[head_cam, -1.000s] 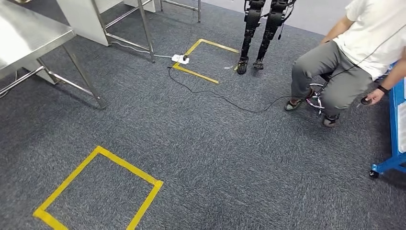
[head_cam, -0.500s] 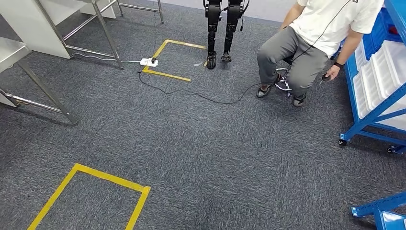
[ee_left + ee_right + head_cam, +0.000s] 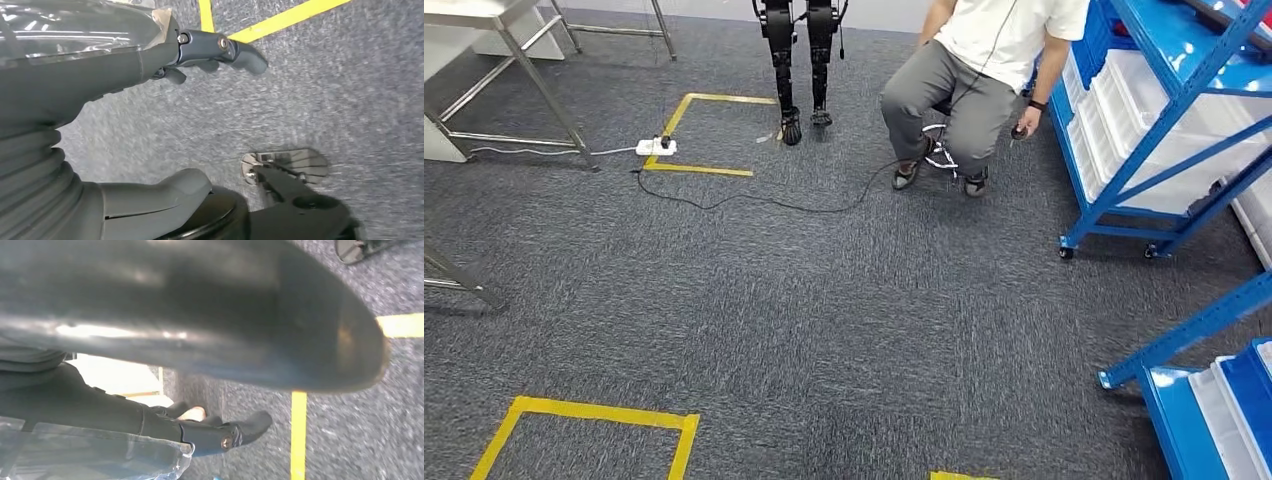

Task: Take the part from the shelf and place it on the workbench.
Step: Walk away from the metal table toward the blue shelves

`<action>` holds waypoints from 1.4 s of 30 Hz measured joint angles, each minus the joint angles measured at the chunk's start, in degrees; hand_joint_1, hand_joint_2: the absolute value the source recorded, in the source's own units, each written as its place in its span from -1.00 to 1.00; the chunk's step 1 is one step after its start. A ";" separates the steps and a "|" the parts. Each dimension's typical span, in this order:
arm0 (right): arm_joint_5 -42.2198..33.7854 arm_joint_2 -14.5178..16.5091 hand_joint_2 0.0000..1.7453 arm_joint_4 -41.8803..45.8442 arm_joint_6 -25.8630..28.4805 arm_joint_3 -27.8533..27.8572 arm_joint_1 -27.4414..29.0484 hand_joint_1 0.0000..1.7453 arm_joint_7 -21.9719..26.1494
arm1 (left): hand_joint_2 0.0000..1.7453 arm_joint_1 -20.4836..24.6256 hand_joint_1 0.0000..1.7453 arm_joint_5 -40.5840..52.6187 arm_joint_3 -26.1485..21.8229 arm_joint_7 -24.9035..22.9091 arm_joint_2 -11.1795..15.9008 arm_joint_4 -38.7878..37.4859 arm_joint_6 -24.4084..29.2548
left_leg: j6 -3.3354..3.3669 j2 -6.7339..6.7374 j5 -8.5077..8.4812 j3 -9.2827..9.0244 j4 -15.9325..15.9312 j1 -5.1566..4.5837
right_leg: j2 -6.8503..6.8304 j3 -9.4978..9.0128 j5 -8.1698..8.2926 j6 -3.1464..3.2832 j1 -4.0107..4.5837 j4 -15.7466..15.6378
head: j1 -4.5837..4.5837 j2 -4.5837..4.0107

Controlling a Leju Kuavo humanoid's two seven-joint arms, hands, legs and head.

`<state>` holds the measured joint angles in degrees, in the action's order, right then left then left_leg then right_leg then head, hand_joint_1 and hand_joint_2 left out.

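A blue metal shelf (image 3: 1166, 128) stands at the right of the head view, with white bins (image 3: 1124, 105) on its lower levels. A second blue shelf unit (image 3: 1214, 395) is nearer, at the lower right. I cannot make out the part itself. A steel workbench (image 3: 484, 14) shows at the far left, and one leg of another table (image 3: 454, 275) at the left edge. My left hand (image 3: 115, 80) hangs over the carpet, fingers (image 3: 220, 47) stretched out and thumb apart, holding nothing. My right hand (image 3: 150, 410) also hangs with straight fingers (image 3: 230, 435) and nothing in it.
A person (image 3: 969, 70) sits on a stool beside the shelf. Another robot's legs (image 3: 802, 60) stand by a yellow tape square (image 3: 694, 135), with a power strip (image 3: 656, 147) and a black cable (image 3: 764, 203) on the carpet. A second tape square (image 3: 589, 415) lies near me.
The whole view has swung to the right: the tables slid off to the left and the blue shelves came in on the right. That is the camera turning, not the things moving.
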<state>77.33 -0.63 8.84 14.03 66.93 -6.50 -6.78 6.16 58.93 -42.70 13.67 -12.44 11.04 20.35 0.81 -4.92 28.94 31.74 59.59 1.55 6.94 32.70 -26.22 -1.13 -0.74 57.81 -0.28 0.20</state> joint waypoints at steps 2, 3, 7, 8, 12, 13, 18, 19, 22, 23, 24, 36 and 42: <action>0.02 -0.05 -1.00 -0.09 -0.03 0.01 0.25 -1.00 0.00 | 1.00 0.09 -1.00 0.00 0.02 -0.01 -0.06 0.00 0.02 | 1.01 1.42 -0.44 -0.10 -0.58 -0.37 | 0.16 0.71 0.27 -0.90 -0.12 -0.04 | 0.07 0.00; 0.04 -0.08 -1.00 -0.14 -0.07 0.02 0.31 -1.00 -0.01 | 1.00 0.09 -1.00 -0.01 0.02 -0.01 -0.10 0.00 0.04 | 1.61 2.15 -0.78 -0.27 -1.08 -0.45 | -1.07 1.21 -0.09 -1.04 -0.11 0.68 | 0.18 0.00; 0.32 -0.12 -1.00 -0.25 -0.43 0.02 -0.08 -1.00 -0.03 | 1.00 -0.13 -1.00 -0.17 0.02 -0.01 -0.10 0.00 0.28 | 2.63 5.80 -1.24 -0.36 -1.91 -0.81 | -5.93 7.40 -5.47 -0.56 -0.24 12.87 | 0.66 0.00; 0.43 -0.11 -1.00 -0.27 -0.55 0.02 -0.05 -1.00 -0.03 | 1.00 -0.17 -1.00 -0.30 0.02 -0.01 -0.08 0.00 0.34 | 2.63 6.71 -1.22 -0.29 -1.90 -0.88 | -6.10 8.44 -6.14 -0.80 -0.35 15.18 | 0.68 0.00; 1.06 0.04 -1.00 -0.33 -0.54 0.01 0.09 -1.00 -0.08 | 1.00 -0.19 -1.00 -0.69 -0.01 0.00 -0.04 0.00 0.53 | 2.17 9.48 -0.98 -0.40 -1.80 -1.04 | -9.16 2.14 -2.55 -2.47 -0.78 4.98 | 0.78 0.00; 1.17 0.14 -1.00 -0.34 -0.43 -0.01 -0.06 -1.00 -0.01 | 1.00 -0.22 -1.00 -0.72 -0.01 0.01 -0.01 0.00 0.58 | 1.80 10.12 -0.76 -0.61 -1.75 -1.17 | -10.41 0.29 -1.64 -2.36 -0.60 1.74 | 0.84 0.00; 1.27 0.34 -1.00 -0.38 -0.12 -0.03 -0.09 -1.00 0.20 | 1.00 -0.10 -1.00 -0.81 -0.01 0.04 -0.06 0.00 0.63 | 0.09 11.09 0.60 -1.37 -0.96 -0.86 | -9.31 -1.04 -0.61 -0.23 -0.39 -0.82 | 0.70 0.00; 1.28 0.34 -1.00 -0.39 -0.11 -0.03 -0.06 -1.00 0.23 | 1.00 -0.11 -1.00 -0.83 -0.01 0.05 -0.08 0.00 0.63 | -0.17 9.56 1.84 -0.72 0.73 -0.65 | -8.69 -1.17 -0.44 0.29 -0.62 -0.90 | 0.61 0.00; 1.36 0.32 -1.00 -0.40 -0.56 -0.03 -0.16 -1.00 1.28 | 1.00 -0.27 -1.00 -1.20 -0.01 0.06 0.06 0.00 0.75 | -0.42 5.27 7.45 4.08 11.13 -0.42 | -6.66 -1.10 -0.17 1.34 -0.48 -0.93 | 0.31 0.00; 1.52 0.29 -1.00 -0.40 -0.88 -0.04 -0.13 -1.00 1.86 | 1.00 -0.36 -1.00 -1.49 -0.04 0.05 0.14 0.00 0.91 | -0.43 4.98 8.23 5.51 13.83 -0.42 | -5.84 -1.08 -0.16 1.38 -0.38 -0.92 | 0.29 0.00; 1.77 0.28 -1.00 -0.40 -1.25 -0.07 -0.05 -1.00 2.43 | 1.00 -0.47 -1.00 -1.85 -0.10 0.04 0.22 0.00 1.15 | -0.41 4.88 7.78 6.11 14.58 -0.40 | -4.97 -1.10 -0.16 1.38 -0.32 -0.87 | 0.28 0.00; 2.28 3.17 -1.00 -0.32 -1.86 -0.49 0.77 -1.00 12.30 | 1.00 -0.86 -1.00 -6.65 -2.96 3.49 1.18 0.00 -1.65 | 2.54 4.82 -1.42 -0.19 -1.79 -0.55 | -4.57 4.28 -3.95 -0.39 0.05 7.45 | 0.63 0.00; 1.31 4.76 -1.00 0.04 -1.65 -0.49 1.01 -1.00 12.57 | 1.00 -0.75 -1.00 -6.22 -3.64 3.61 1.93 0.01 -2.06 | 2.25 9.45 -1.18 -0.16 -1.73 -0.82 | -8.51 3.51 -3.83 -2.15 -0.67 7.46 | 1.14 0.00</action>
<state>78.64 4.13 8.88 12.38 66.44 -5.49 5.80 5.41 52.71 -46.35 17.27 -10.51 11.04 18.29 3.06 4.53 27.76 31.57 57.86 0.73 -1.57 36.21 -30.05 -3.28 -1.41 65.27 0.86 0.20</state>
